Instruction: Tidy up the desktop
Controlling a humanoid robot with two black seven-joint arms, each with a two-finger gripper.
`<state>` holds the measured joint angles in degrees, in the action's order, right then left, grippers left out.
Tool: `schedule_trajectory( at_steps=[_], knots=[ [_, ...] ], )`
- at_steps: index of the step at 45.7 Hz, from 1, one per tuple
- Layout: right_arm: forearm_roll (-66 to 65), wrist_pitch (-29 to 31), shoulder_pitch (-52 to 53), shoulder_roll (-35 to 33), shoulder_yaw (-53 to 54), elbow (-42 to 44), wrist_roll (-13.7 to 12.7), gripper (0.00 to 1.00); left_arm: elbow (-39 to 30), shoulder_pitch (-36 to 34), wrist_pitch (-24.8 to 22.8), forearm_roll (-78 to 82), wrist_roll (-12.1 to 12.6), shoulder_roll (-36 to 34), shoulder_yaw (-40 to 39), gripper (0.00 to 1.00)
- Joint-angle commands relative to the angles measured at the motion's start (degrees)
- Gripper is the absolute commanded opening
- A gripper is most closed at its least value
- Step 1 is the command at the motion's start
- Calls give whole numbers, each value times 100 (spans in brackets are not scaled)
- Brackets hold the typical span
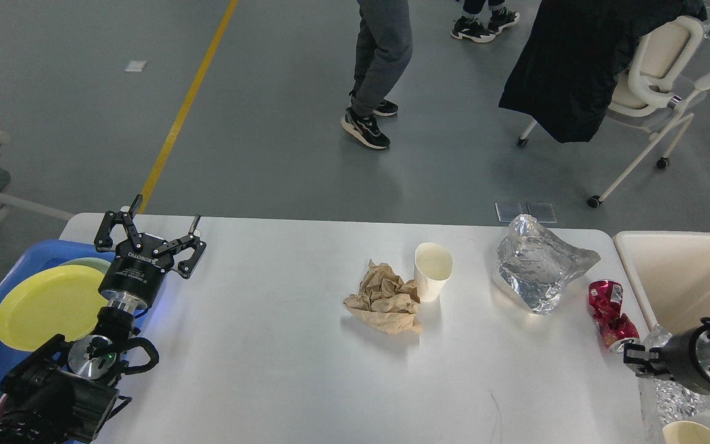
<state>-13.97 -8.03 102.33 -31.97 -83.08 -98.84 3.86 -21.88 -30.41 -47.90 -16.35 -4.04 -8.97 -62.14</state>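
Desktop [281, 370]: large white matte rectangle, rounded corners, level, fills lower view.

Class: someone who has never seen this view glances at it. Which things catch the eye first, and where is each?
The crumpled silver foil bag on the far right of the desktop, with a crushed red can beside it. At centre, brown crumpled paper against a white paper cup. Far left, the open left pincer near a yellow plate.
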Motion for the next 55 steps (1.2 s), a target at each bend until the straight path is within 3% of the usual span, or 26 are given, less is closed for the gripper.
schedule_trajectory(
  at_steps=[1, 22, 26, 30, 55],
  knots=[
    [0, 617, 664, 7, -59, -116, 0, 0, 0, 0, 0, 0, 0, 0, 0, 100],
    [9, 4694, 3810, 68, 476, -4, -35, 0, 0, 0, 0, 0, 0, 0, 0, 100],
    [9, 5109, 4110, 51, 653, 14, -52, 0, 0, 0, 0, 0, 0, 0, 0, 100],
    [0, 5320, 4251, 51, 723, 23, -79, 0, 0, 0, 0, 0, 0, 0, 0, 100],
    [-70, 5241, 4181, 16, 530, 207, -202, 0, 0, 0, 0, 0, 0, 0, 0, 100]
  ],
)
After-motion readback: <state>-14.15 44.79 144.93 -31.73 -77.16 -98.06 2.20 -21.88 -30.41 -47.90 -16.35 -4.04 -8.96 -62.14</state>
